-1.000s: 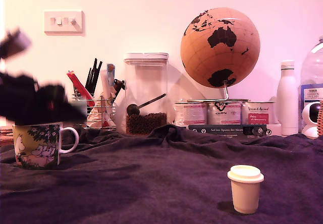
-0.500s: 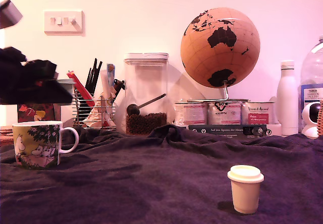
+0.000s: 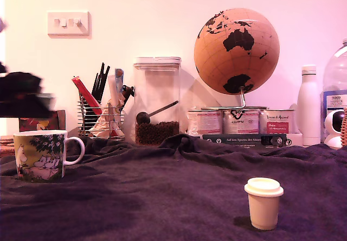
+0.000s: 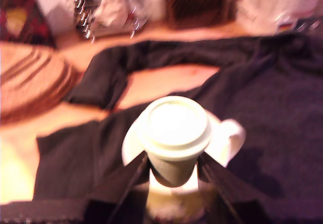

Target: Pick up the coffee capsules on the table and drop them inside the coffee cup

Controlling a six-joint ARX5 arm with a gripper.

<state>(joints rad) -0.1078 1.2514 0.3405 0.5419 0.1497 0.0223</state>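
The step in hand looked like the drop. It called for centring the held pod over the mouth of the foliage-printed ceramic mug (image 4: 222,138) with its white loop handle, then spreading the fingers only once the pod hung inside the pale rim. The black gripper (image 4: 174,176) pinched a cream tapered plastic capsule (image 4: 172,133) by its body, flat rim upward, directly above the mug. The arm showed only as a dark blur above the mug. A second cream capsule (image 3: 264,203) stood upright on the wrinkled navy cloth-draped table (image 3: 162,197), well apart from the mug.
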